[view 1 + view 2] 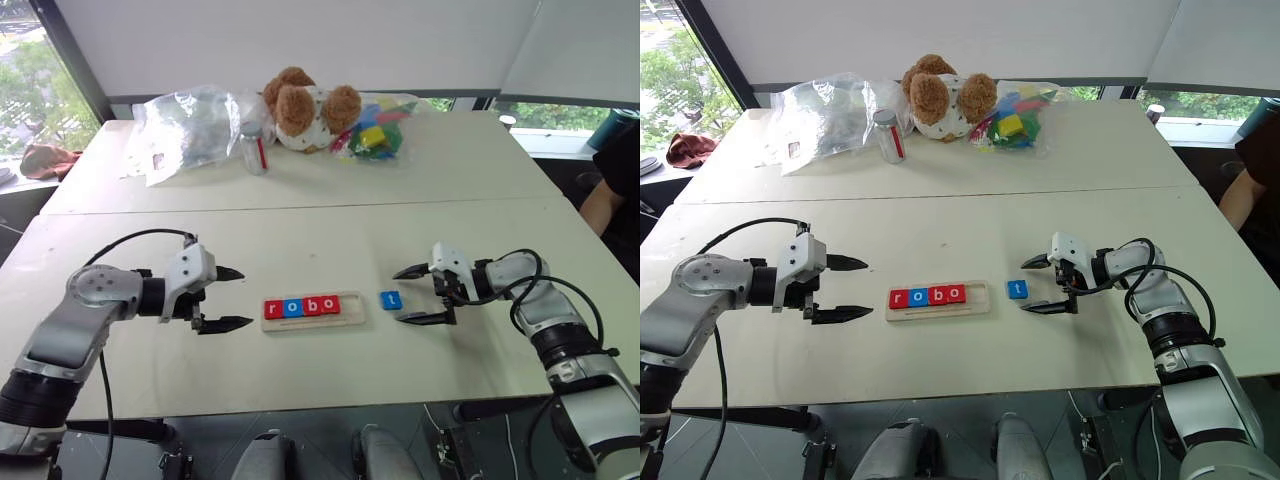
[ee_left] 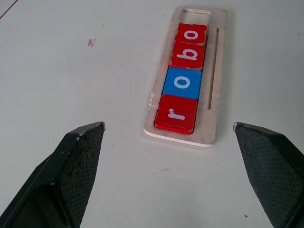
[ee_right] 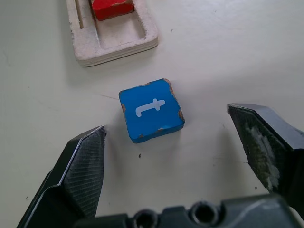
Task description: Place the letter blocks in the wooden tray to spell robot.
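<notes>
The wooden tray [image 1: 348, 309] lies on the table in front of me, holding a row of letter blocks [image 1: 300, 306] that reads r, o, b, o: red, blue, red, red. Its right end slot is bare. A blue t block [image 1: 391, 299] lies flat on the table just right of the tray. My right gripper [image 1: 411, 294] is open, pointing left at the t block, its fingertips alongside it, one on each side. My left gripper [image 1: 236, 298] is open, left of the tray and pointing at its r end.
At the back of the far table sit a teddy bear [image 1: 305, 108], a clear bag [image 1: 190, 130], a small bottle [image 1: 254, 147] and a bag of multicoloured toy blocks [image 1: 375, 130]. A person's arm [image 1: 602, 200] shows at the right edge. A seam [image 1: 400, 203] joins the two tables.
</notes>
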Robot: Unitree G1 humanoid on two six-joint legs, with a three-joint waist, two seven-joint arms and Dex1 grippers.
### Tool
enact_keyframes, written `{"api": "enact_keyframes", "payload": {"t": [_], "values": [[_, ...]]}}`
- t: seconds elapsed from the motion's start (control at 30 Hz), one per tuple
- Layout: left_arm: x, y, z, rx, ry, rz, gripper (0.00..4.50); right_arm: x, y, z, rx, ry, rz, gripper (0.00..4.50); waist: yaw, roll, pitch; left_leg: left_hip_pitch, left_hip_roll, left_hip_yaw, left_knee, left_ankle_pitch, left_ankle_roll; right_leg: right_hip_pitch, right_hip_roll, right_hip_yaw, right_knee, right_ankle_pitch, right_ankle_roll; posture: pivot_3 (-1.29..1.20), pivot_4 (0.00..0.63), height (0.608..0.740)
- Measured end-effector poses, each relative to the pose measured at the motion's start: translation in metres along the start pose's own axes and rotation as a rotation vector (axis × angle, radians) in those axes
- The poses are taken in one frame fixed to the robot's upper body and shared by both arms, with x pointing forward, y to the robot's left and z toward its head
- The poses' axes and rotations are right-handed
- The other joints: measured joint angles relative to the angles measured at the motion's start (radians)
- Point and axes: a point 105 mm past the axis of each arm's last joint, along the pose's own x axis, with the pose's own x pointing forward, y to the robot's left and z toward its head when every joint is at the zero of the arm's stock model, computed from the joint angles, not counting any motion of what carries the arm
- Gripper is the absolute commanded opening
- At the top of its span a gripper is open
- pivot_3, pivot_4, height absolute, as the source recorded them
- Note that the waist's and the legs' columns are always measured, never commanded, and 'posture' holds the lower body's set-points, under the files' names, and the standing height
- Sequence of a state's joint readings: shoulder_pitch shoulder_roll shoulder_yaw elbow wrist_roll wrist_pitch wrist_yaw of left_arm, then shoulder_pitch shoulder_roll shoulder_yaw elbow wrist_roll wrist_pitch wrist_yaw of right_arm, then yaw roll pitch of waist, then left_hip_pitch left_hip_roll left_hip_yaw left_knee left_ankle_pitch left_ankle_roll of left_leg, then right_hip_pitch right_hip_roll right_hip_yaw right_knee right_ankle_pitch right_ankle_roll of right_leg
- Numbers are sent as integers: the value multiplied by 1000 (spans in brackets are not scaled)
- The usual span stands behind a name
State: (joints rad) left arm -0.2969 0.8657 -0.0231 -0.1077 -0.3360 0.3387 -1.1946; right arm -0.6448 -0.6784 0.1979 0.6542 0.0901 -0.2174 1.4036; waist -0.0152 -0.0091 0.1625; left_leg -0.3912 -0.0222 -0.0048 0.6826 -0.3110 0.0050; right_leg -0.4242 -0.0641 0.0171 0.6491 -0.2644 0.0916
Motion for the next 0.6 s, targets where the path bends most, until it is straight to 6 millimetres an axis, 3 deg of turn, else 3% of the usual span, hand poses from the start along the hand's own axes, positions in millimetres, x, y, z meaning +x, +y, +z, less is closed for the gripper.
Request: {"api": "enact_keyframes", "payload": {"t": [0.17, 0.33, 0.6], "values": [[1, 2, 2, 6, -3, 2, 4500, 4, 2, 1, -2, -15, 18, 1148, 0, 0, 0, 0, 0, 0, 0, 0, 0, 0, 0, 0, 0, 0, 0, 0, 150, 740], [1, 4, -2, 3, 13, 7, 4500, 7, -1, 9, 27, -32, 9, 1084, -3, 0, 0, 0, 0, 0, -1, 0, 0, -1, 0, 0, 1, 0, 0, 0, 150, 740], [2, 5, -4, 6, 17, 9, 4500, 19, 4, 56, -7, -52, 57, 1084, 5, 1, 0, -1, 0, 0, -1, 0, 0, -2, 0, 0, 0, 0, 0, 0, 150, 740]]}}
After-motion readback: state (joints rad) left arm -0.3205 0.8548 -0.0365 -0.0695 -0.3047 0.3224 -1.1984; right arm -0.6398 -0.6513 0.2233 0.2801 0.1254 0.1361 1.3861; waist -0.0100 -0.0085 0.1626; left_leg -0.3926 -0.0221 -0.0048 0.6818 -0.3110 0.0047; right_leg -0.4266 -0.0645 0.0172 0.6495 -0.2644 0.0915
